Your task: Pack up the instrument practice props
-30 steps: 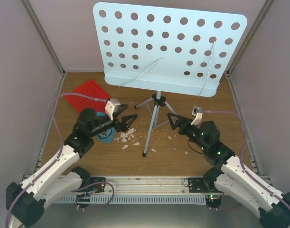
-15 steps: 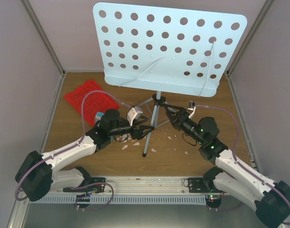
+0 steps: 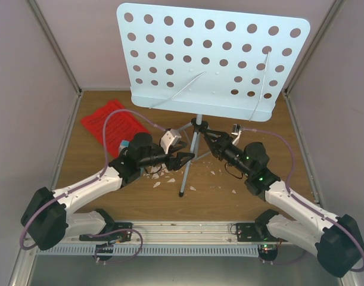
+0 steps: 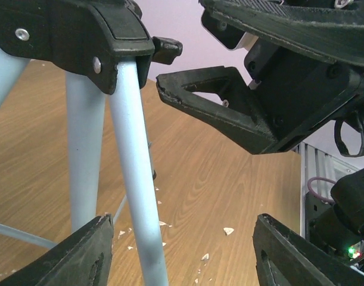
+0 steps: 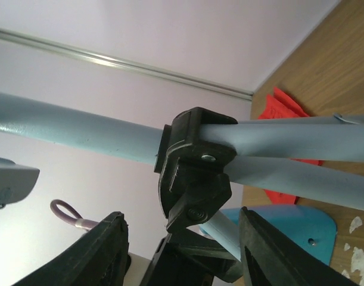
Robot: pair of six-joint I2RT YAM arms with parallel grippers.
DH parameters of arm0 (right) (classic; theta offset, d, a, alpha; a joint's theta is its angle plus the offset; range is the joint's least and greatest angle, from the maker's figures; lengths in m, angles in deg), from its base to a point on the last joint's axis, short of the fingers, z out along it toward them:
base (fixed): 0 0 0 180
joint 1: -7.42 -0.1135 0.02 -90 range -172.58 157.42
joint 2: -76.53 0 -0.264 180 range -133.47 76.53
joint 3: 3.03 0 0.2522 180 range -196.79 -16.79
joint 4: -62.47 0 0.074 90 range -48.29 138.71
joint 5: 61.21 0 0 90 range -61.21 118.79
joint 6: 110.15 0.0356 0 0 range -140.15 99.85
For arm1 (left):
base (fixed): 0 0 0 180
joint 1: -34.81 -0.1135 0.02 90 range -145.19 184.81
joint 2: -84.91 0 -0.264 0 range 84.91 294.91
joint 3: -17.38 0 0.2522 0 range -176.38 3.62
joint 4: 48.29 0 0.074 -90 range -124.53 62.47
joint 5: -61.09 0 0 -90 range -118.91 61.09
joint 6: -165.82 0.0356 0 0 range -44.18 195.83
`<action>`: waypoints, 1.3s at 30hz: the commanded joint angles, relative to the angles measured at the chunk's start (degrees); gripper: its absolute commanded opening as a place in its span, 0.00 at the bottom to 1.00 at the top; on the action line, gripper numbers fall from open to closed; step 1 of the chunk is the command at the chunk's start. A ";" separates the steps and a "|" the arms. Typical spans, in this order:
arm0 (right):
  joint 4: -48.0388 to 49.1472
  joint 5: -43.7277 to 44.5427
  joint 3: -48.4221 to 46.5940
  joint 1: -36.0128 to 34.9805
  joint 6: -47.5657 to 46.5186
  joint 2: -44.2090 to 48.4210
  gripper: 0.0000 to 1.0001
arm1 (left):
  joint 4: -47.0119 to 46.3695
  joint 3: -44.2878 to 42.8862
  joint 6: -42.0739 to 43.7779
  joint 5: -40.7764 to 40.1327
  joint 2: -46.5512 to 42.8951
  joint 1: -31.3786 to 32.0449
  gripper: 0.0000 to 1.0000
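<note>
Looks like a robotics lab test cell to me: small wood-grain tabletop (image 3: 146, 205) boxed in by plain pale-lilac panel walls (image 3: 21, 89) on silver aluminium frame posts (image 3: 55, 46), a slotted metal rail (image 3: 187, 228) along the near edge, purple cables (image 3: 125, 113) looping about.

**No legible text in any view**

Red pages (image 3: 113, 126) carry dark print — from the top camera it is too small and blurred to make out a single word or number. The right wrist view shows only a red corner, also unreadable. Nothing else seen here has lettering, a label or a brand mark that can be read.
</note>
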 commanded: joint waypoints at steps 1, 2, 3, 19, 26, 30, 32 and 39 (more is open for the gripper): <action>0.77 1.70 -2.20 0.70 -0.94 -0.45 0.50 | 0.07 -1.73 1.67 -1.44 0.40 -0.10 0.64; 0.56 1.51 -2.56 0.72 -1.18 -0.73 0.49 | 0.46 -1.90 2.04 -1.84 0.40 -0.10 0.64; 0.41 1.30 -2.80 0.81 -1.39 -0.98 0.47 | 0.87 -2.14 2.54 -2.20 0.36 -0.10 0.64; 0.44 1.26 -3.29 0.82 -2.36 -2.77 0.27 | 3.16 -3.02 6.18 -4.93 -0.44 0.07 0.61; 1.16 1.92 -3.03 0.82 -2.40 -3.21 0.20 | 3.30 -3.02 6.68 -5.18 -0.60 0.16 0.60; -0.24 2.70 -2.82 0.90 -3.15 -2.63 0.01 | 3.30 -3.02 6.74 -5.26 -0.50 0.25 0.60; -0.59 2.93 -2.32 0.88 -3.33 -2.14 0.00 | 3.33 -3.10 6.81 -5.22 -0.40 0.25 0.60; -1.66 4.48 -1.31 0.91 -4.71 0.25 0.41 | 3.49 -3.19 7.02 -5.48 -0.45 0.33 0.59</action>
